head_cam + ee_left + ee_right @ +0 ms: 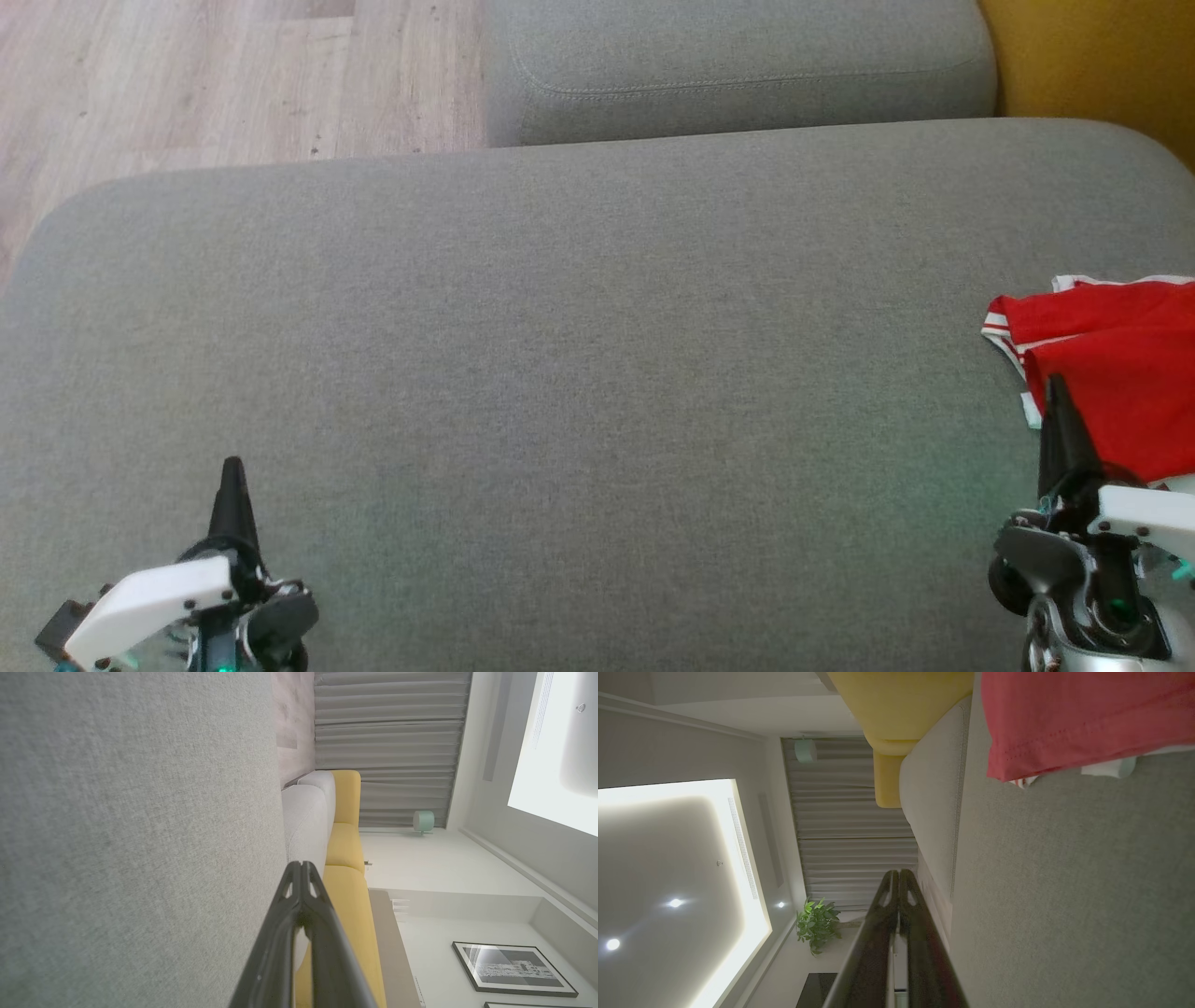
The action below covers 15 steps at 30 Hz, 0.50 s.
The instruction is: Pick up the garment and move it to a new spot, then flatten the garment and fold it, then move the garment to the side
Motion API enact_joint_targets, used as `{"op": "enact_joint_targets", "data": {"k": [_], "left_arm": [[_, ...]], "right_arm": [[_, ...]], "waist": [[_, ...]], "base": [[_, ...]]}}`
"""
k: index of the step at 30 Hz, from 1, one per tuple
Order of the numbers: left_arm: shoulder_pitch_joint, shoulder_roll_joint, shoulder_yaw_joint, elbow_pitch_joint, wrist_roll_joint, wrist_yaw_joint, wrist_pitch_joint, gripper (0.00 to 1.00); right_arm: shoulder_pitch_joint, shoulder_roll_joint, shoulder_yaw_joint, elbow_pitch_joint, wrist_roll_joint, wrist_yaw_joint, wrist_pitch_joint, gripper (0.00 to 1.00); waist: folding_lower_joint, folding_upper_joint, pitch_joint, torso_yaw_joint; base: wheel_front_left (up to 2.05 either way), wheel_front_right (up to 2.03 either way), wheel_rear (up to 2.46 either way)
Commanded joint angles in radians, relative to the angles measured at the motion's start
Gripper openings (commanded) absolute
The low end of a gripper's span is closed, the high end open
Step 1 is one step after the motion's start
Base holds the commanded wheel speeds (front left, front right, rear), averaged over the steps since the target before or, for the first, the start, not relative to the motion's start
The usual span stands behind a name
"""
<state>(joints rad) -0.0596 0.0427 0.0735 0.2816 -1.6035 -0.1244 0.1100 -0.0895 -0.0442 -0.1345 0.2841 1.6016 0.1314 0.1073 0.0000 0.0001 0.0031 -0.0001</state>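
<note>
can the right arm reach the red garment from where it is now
Probably yes: the right claw is close beside the red garment on the grey cushion with nothing between them, though it is shut and must open first.

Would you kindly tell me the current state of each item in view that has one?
garment: lying in loose folds at the right side of the grey cushion, not held.
left tool: shut, empty.
right tool: shut, empty.

Matt woven cushion; smooth red cloth garment.
</note>
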Motion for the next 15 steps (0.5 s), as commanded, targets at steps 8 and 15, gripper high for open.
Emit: {"op": "enact_joint_targets", "data": {"k": [8, 15], "left_arm": [[-0.049, 0.008, 0.040, -0.036, -0.005, -0.006, 0.003, 0.00], [-0.048, 0.008, 0.040, -0.036, -0.005, -0.006, 0.003, 0.00]], "right_arm": [[-0.018, -0.006, 0.021, -0.039, 0.007, -0.001, 0.006, 0.00], [-0.018, -0.006, 0.021, -0.039, 0.007, -0.001, 0.006, 0.00]], "waist": [[0.0000, -0.0001, 0.000, 0.000], [0.0000, -0.0001, 0.000, 0.000]], "base": [[0.00, 0.00, 0.00], [0.00, 0.00, 0.00]]}}
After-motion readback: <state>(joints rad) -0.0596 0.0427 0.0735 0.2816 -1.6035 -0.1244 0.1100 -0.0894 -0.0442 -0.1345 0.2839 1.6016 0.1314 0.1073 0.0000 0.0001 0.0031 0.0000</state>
